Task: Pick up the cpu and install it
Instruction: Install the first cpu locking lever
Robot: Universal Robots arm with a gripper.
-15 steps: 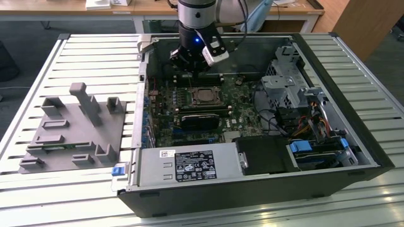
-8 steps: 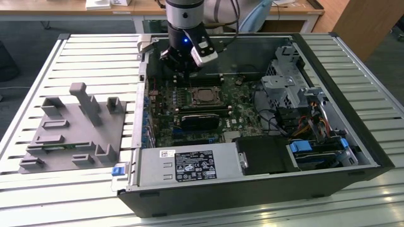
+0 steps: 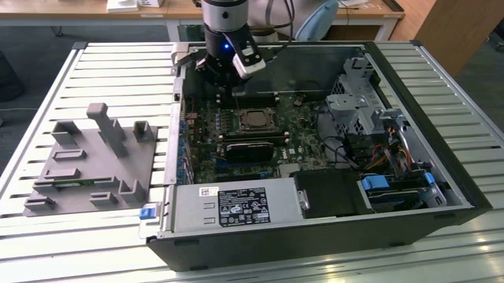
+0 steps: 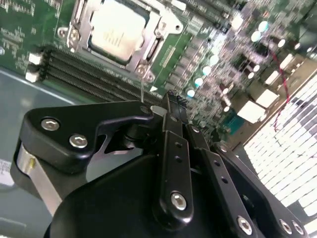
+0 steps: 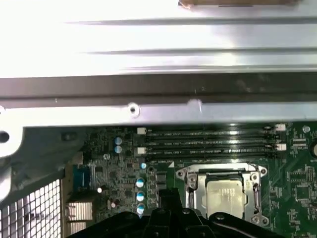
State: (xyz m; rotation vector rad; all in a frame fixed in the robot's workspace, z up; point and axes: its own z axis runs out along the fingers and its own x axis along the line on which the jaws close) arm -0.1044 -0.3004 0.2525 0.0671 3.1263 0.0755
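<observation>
Exterior view: the gripper (image 3: 226, 88) is being held over the open case's (image 3: 441, 147) motherboard (image 3: 236, 147), and the cpu (image 3: 255, 119) is sitting in its socket (image 3: 254, 120), just beside it. Second wrist view: jaws are looking pinched shut, nothing gripped. First wrist view: cpu (image 5: 226, 194) is being framed by the socket (image 5: 224, 191).

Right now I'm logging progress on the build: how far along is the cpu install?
Looks largely done: the shiny silver square cpu already sits inside the metal-framed socket on the green motherboard. The black pincer holds nothing I can see and hangs above the board beside the socket. Whether the frame is latched, I cannot tell.
</observation>
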